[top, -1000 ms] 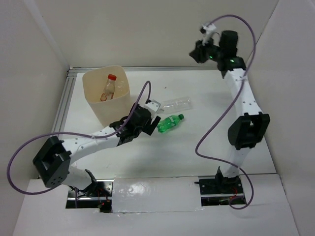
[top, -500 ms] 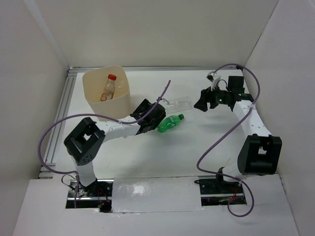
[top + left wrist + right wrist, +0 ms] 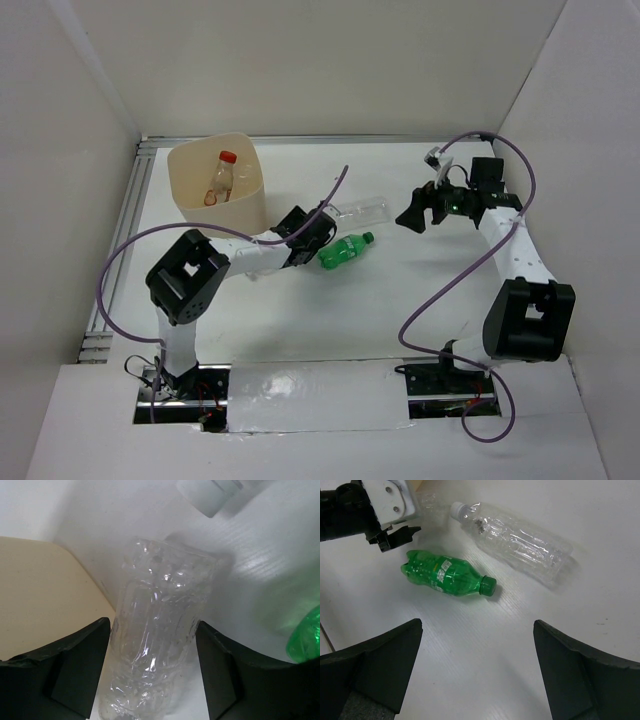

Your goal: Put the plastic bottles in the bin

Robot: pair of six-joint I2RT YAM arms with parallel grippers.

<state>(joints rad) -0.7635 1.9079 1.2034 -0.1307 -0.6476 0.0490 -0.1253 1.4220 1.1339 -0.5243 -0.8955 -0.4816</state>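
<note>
While beside bin (image 3: 40, 595), bottle (image 3: 155, 630) between jaws

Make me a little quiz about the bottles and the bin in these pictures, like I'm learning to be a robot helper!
1. True or false: the green bottle is inside the bin.
2. Pick one: what colour is the cap of the bottle in the bin? A red, B blue, C yellow.
3. Fill in the gap: between the fingers of the left hand there is a crumpled ____ bottle.

Key
1. False. It lies on the table, outside the bin.
2. A.
3. Clear. It is the clear bottle seen close up in the left wrist view.
</note>
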